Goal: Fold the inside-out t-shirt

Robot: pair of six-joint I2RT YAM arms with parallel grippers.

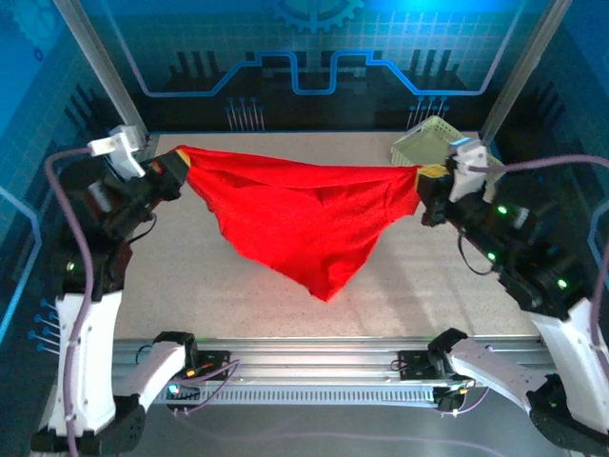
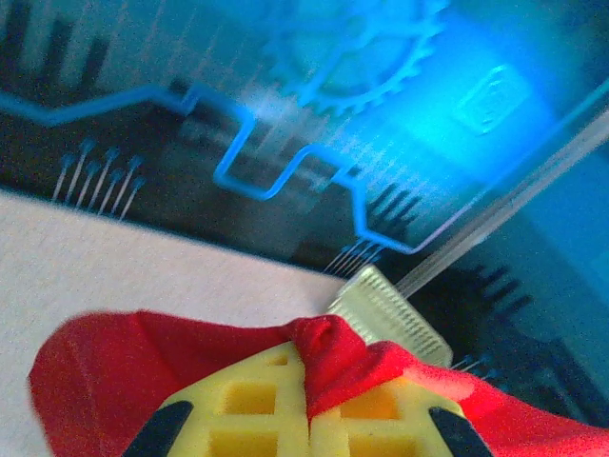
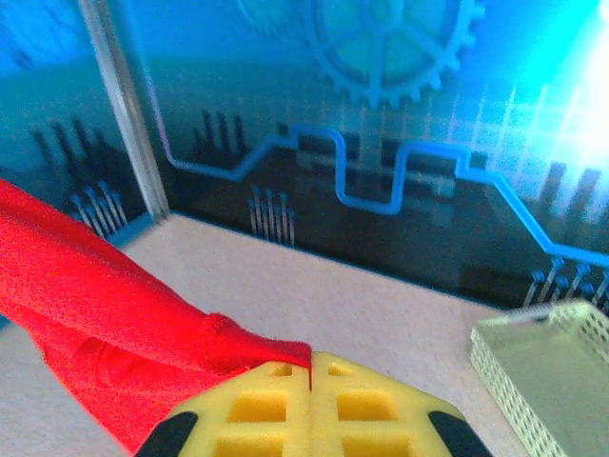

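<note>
Left gripper [image 1: 181, 164], at ten o'clock on the table [image 1: 457, 295], and right gripper [image 1: 425, 178], at two o'clock, each clench an edge of the red t-shirt [image 1: 304, 219]. It is strung between them, its middle drooping toward six o'clock. A basket [image 1: 425, 143] sits at one o'clock. Spreading appears under way. The next move likely calls for laying the cloth flat.
</note>
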